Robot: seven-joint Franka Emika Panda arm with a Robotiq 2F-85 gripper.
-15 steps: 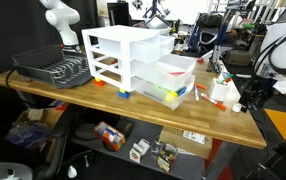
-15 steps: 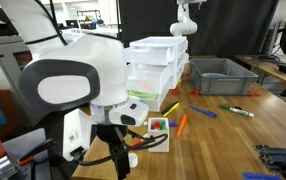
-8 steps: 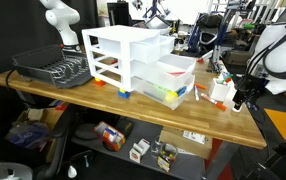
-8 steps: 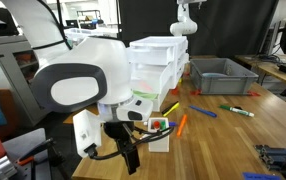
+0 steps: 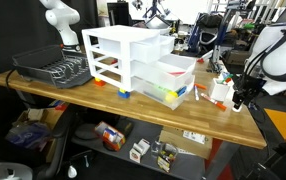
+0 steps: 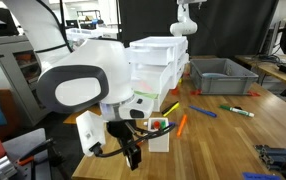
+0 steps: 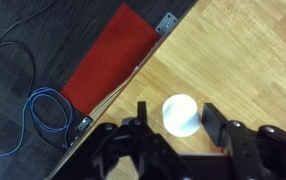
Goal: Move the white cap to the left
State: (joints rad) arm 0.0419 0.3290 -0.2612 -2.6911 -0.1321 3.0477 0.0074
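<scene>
The white cap [image 7: 180, 113], small and round, lies on the wooden table near its corner edge in the wrist view. My gripper [image 7: 177, 118] straddles it, one dark finger [image 7: 141, 118] on its left and the other on its right. Narrow gaps show on both sides, the left one wider, so the jaws stand open around the cap without touching it. In both exterior views the gripper [image 5: 245, 98] [image 6: 133, 155] hangs low over the table's corner, and in one of them the cap shows just below it.
A white blocky container with red parts [image 5: 221, 90] [image 6: 158, 130] stands close to the gripper. The big white drawer unit [image 5: 133, 60] sits mid-table, with a black dish rack [image 5: 51, 68], a grey bin [image 6: 223, 75] and loose markers [image 6: 208, 112]. Beyond the edge lie a red mat [image 7: 108, 60] and a blue cable [image 7: 48, 110].
The arm has shifted slightly over the table corner and come down a little. Its jaws have narrowed.
</scene>
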